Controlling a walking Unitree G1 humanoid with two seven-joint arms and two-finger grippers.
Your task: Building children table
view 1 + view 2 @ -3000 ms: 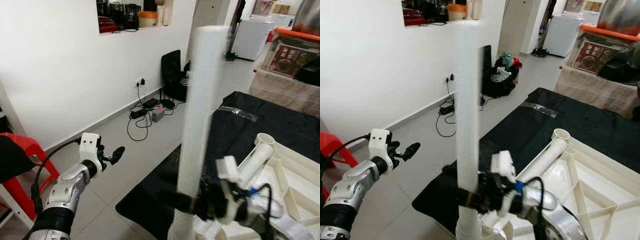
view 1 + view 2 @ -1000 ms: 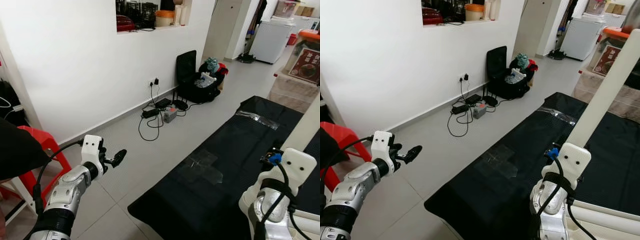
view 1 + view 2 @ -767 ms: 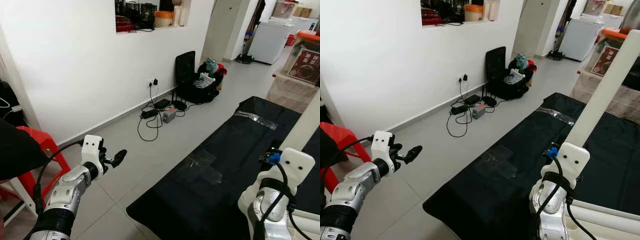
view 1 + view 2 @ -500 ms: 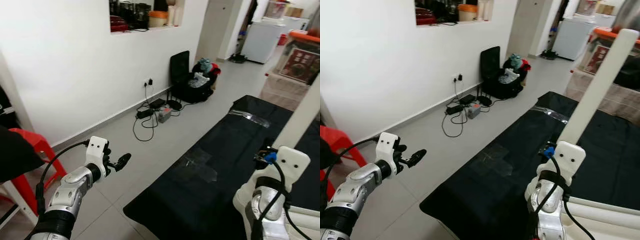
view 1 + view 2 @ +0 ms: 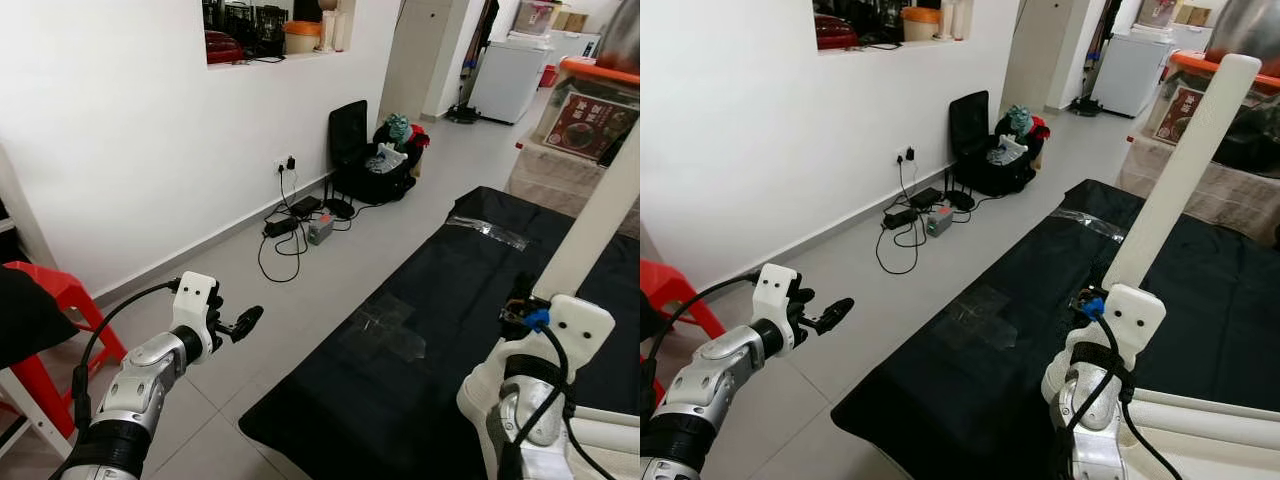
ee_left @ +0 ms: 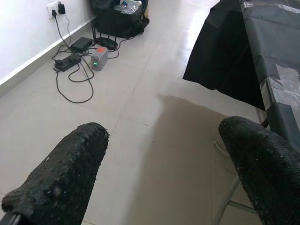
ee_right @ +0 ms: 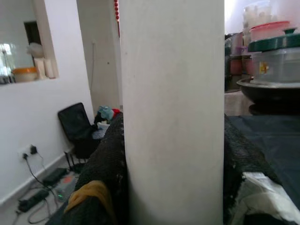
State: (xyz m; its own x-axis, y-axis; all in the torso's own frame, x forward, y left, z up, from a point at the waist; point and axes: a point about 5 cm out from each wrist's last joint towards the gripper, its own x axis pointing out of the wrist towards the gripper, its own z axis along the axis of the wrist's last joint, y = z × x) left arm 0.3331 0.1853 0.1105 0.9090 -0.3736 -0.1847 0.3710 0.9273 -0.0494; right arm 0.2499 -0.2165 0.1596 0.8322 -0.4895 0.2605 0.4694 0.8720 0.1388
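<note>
My right gripper (image 7: pixel 171 178) is shut on a white tubular table leg (image 5: pixel 1181 165), and its black fingers (image 7: pixel 105 159) press both sides of the tube. The leg slants up and to the right above the right wrist (image 5: pixel 1110 335), over a table covered in black cloth (image 5: pixel 1020 350). A white plastic tabletop part (image 5: pixel 1200 420) lies on the cloth at the lower right. My left gripper (image 5: pixel 245 322) is held out over the tiled floor, left of the table, open with nothing between its fingers (image 6: pixel 70 168).
A red plastic chair (image 5: pixel 60 290) stands at the far left. Power strips and cables (image 5: pixel 295 215) lie by the wall, beside a black bag (image 5: pixel 375 165). A cloth-covered stand with boxes (image 5: pixel 575 150) is at the back right. Open tiled floor (image 5: pixel 300 300) lies left of the table.
The white leg has gone from upright in front of the camera to slanting away at the right. The view has shifted slightly. My left arm has kept its pose.
</note>
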